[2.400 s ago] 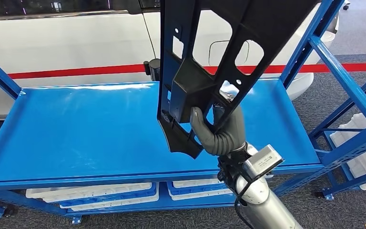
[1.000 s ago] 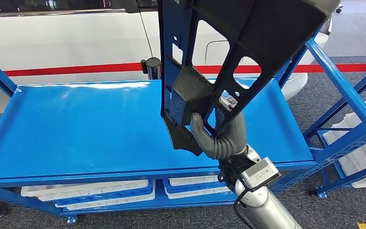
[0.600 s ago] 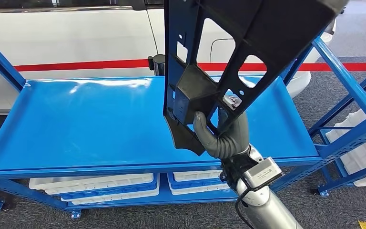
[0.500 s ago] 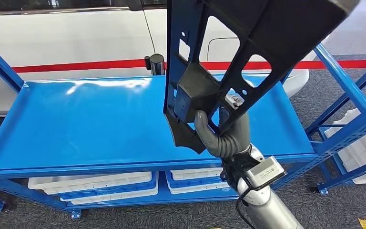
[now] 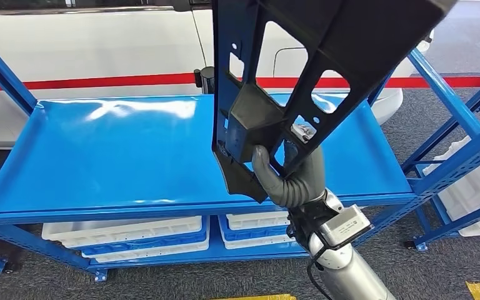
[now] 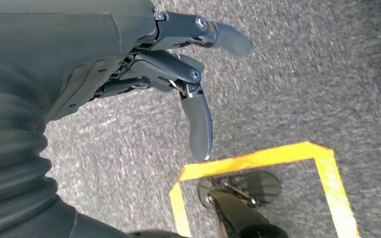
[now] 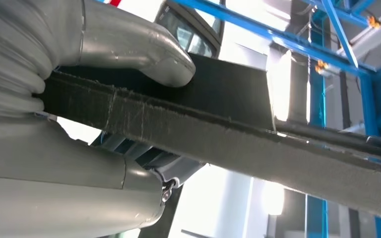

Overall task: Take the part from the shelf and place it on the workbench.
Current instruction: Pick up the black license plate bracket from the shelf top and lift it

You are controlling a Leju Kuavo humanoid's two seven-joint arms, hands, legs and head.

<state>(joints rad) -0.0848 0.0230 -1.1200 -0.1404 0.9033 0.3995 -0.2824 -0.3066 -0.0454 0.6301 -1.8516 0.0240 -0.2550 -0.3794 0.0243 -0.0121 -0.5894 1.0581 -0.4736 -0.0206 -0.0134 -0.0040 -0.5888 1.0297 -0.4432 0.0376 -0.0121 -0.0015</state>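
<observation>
The right hand (image 5: 285,175) grips the part (image 5: 300,69), a large black plastic panel with several cut-out openings, by its lower end. The grey thumb wraps over a raised block on the panel's face while the other fingers pass behind it around the panel's edge. The part stands nearly upright and tilts up to the right, running out past the top of the head view. It hangs in the air above the right half of the shelf (image 5: 119,156), a glossy blue flat deck on a blue steel frame, and does not touch it.

In the right wrist view the thumb (image 7: 144,47) presses down on the part's rough dark edge (image 7: 218,134), with the palm closed beneath it.

The left hand (image 6: 144,59) hangs low over grey carpet (image 6: 297,79). It holds nothing; its dark fingers are extended and slightly apart. A yellow tape outline (image 6: 258,161) is marked on the floor below it.

Under the blue deck, white trays (image 5: 125,234) sit on a lower level. To the right stands another blue rack (image 5: 469,156) with white trays on it too. Behind the shelf, on the far side, is a white car body (image 5: 87,50) with a red stripe (image 5: 75,82) running along it. A small black post (image 5: 206,78) rises at the shelf's far edge, just left of the part.
</observation>
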